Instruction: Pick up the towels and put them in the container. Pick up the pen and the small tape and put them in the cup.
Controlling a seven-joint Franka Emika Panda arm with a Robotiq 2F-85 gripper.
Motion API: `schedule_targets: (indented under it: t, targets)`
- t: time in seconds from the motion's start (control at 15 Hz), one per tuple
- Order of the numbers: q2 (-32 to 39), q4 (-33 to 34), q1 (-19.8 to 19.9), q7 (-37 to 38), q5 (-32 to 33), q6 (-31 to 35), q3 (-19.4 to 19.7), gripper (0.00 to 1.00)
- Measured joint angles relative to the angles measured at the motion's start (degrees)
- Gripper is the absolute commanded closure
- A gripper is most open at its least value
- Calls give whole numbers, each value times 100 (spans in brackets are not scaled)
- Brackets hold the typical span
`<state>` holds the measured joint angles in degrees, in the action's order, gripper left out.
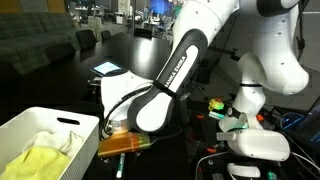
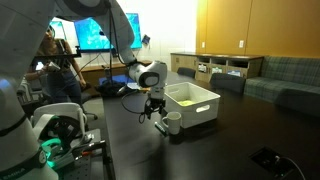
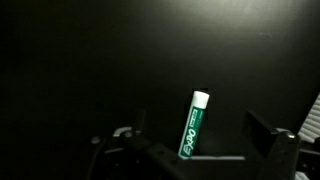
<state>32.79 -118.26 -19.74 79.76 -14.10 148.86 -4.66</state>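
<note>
Matte black table (image 3: 80, 60), flat and bare-looking. Glossy white arm (image 1: 185, 50) bends down over it, wrist low.

Rectangular white plastic container (image 2: 202, 113) holds the crumpled, soft towels (image 1: 40, 158), one yellow-green and one off-white.

Small round-rimmed white cup (image 2: 172, 122) stands just beside the container, near the gripper (image 2: 156, 112).

Jaws spread wide, gripping nothing. In the wrist view a slim cylindrical green-and-white pen (image 3: 193, 125) lies on the table between the fingers (image 3: 262, 130).

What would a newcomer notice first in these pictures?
The white bin holds a yellow-green towel and an off-white towel, bright against the dark table. In the wrist view a green-and-white Expo marker lies alone under the open gripper. A small white cup stands close beside the bin.
</note>
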Motion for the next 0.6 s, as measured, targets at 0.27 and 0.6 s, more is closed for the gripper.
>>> schedule_targets:
  t: [0.27, 0.6]
  targets:
    - [187, 86, -3, 247, 1, -60, 32, 0]
    - [369, 181, -67, 567, 17, -103, 67, 0]
